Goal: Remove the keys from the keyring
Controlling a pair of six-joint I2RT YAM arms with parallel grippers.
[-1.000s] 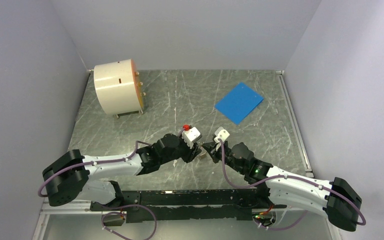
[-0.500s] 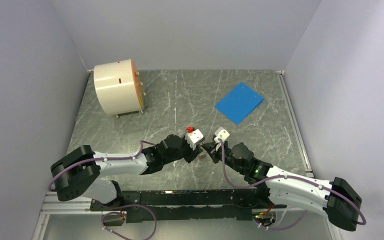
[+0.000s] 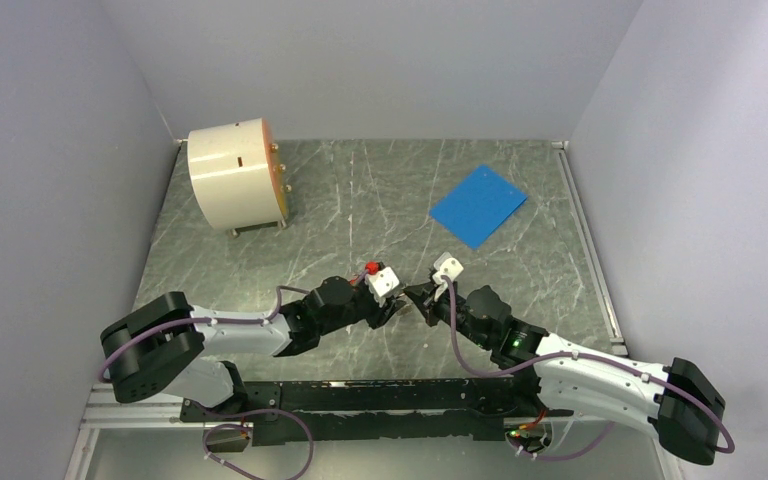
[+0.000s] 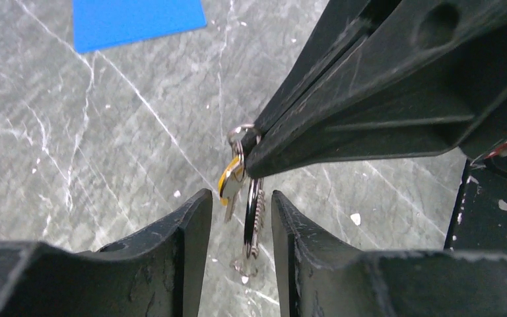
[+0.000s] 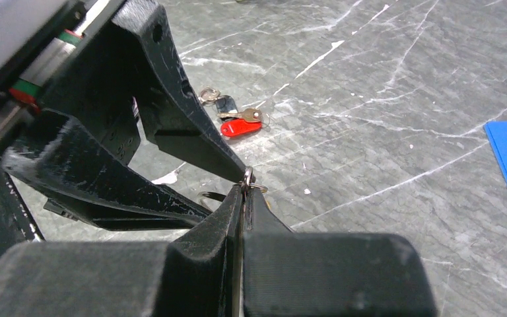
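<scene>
**One key is off, the yellow one hangs on the ring**

The right jaws are closed tight on the keyring (image 4: 241,130). They pinch its top loop and hold it above the counter (image 5: 383,132), so that what is on it hangs free below. The orange-yellow key (image 4: 229,185) and a darker key (image 4: 254,214) dangle from it.

The left jaws are open, with one finger on each side of these hanging keys, at 6 o'clock from the ring in the left wrist view. I see no contact between them. I judge this placing is meant for closing on one key and drawing it along the wire, while the right side holds the ring fixed.

The red key (image 5: 239,127) lies on the counter beside a dark tag (image 5: 225,104) and a small loop (image 5: 208,94). In the right wrist view it is at 12 o'clock from the held ring and apart from it, so it seems already removed.

The keys are tiny and swing easily, so the left jaws may catch both keys, or the ring itself.
</scene>
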